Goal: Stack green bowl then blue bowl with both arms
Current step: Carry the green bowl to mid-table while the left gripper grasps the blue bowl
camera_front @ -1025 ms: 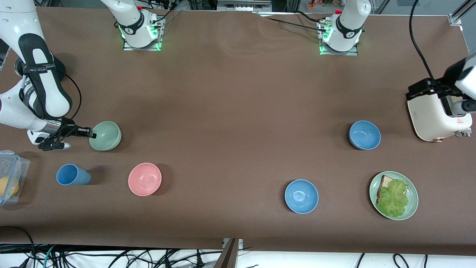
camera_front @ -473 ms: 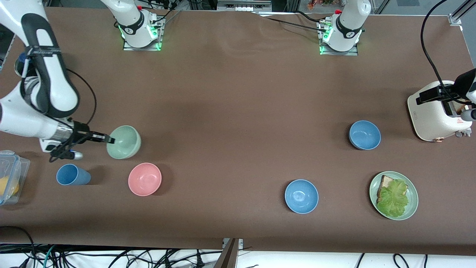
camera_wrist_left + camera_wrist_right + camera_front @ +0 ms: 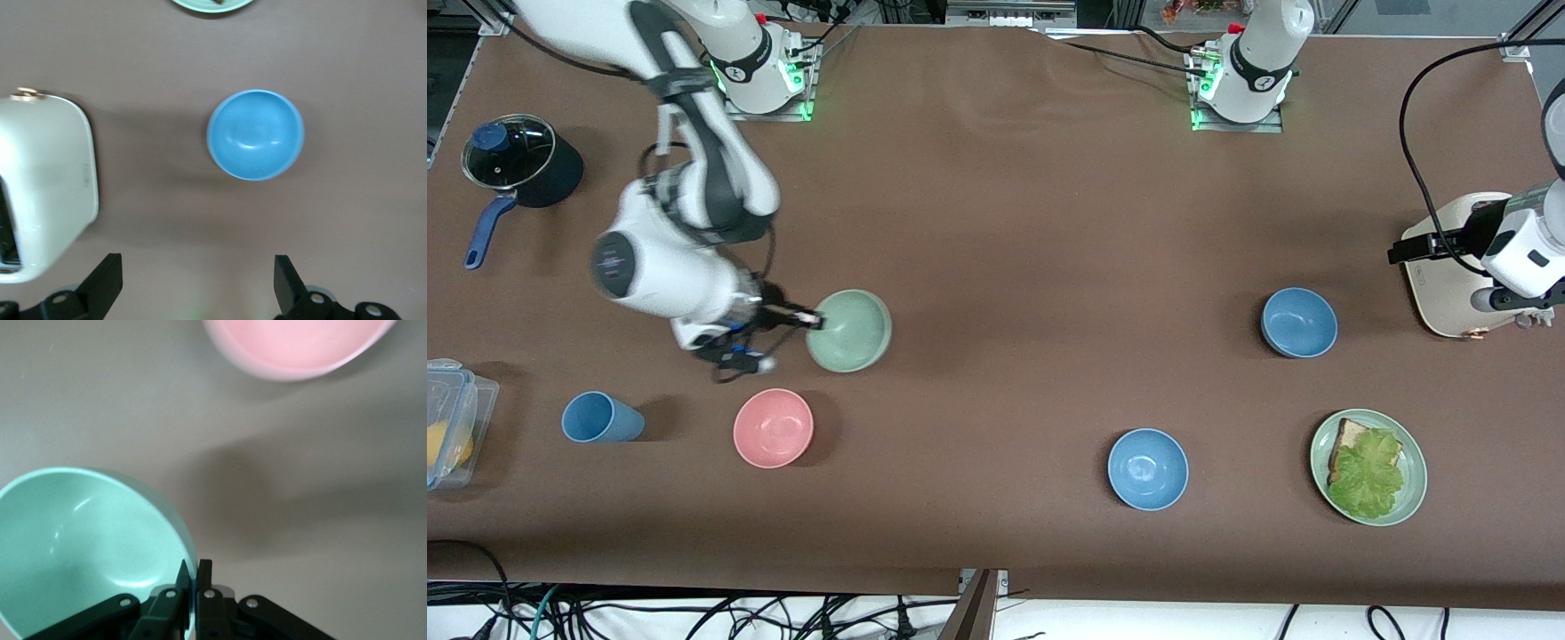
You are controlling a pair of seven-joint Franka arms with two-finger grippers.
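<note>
Since a second ago the right gripper (image 3: 811, 317) has carried the green bowl (image 3: 850, 331), pinched by its rim, toward the table's middle, over bare cloth past the pink bowl (image 3: 773, 428). The left gripper (image 3: 198, 283) hangs open by the toaster (image 3: 1463, 280), near the blue bowl (image 3: 1299, 322).

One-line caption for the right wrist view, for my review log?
Right tool shut on the rim of the green bowl, held over bare table with the pink bowl nearby.

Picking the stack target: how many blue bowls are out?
2: one blue bowl beside the toaster, under the open left gripper; another nearer the camera, beside the plate.
</note>
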